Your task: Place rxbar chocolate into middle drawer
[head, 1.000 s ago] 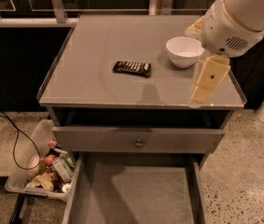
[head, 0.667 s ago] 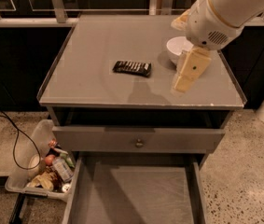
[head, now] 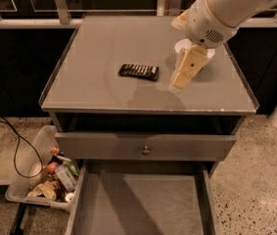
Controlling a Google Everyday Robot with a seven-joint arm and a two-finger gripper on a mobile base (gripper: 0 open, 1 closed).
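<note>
Hovering over the tabletop (head: 94, 84), our tool (head: 181, 81), open and empty, has the rxbar chocolate (head: 138, 71) at its 9 o'clock, long axis running 9-to-3.

Camera view, single: mounted high in front of the cabinet, facing its front and tilted steeply down. Range: fairly near. Upper half of frame: grey tabletop (head: 94, 77), seen whole to its back edge. Below it: knobbed drawer front (head: 145, 146), then the open middle drawer (head: 143, 204), cut off by the bottom edge. Left margin: floor with plastic bin (head: 42, 138). Arm enters from the top right corner, large and close to the lens; gripper (head: 186, 71) hangs over the right part of the tabletop, right of the rxbar chocolate (head: 138, 71)
</note>
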